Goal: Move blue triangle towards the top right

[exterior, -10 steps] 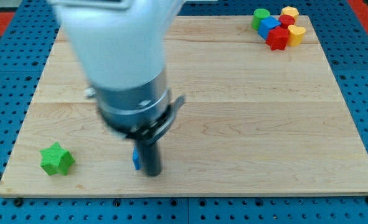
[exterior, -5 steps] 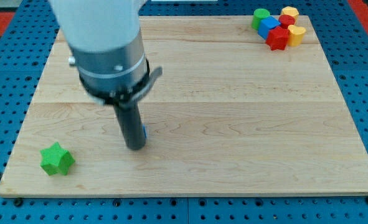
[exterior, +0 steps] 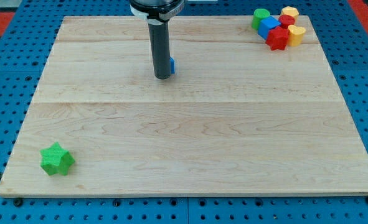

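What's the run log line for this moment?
my tip: touching blue triangle's left | cluster: top right | green star: bottom left

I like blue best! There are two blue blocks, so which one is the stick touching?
My tip touches the blue triangle, mostly hidden behind the rod. The other blue block sits far off in the top-right cluster.

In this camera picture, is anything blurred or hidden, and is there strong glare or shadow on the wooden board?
Camera view: sharp overall, with no motion blur on the rod; my tip is crisp. The blue triangle is mostly hidden behind the rod, only a sliver showing on its right. Light is even and soft on the wooden board, with no harsh glare; the green star block casts only a faint shadow.
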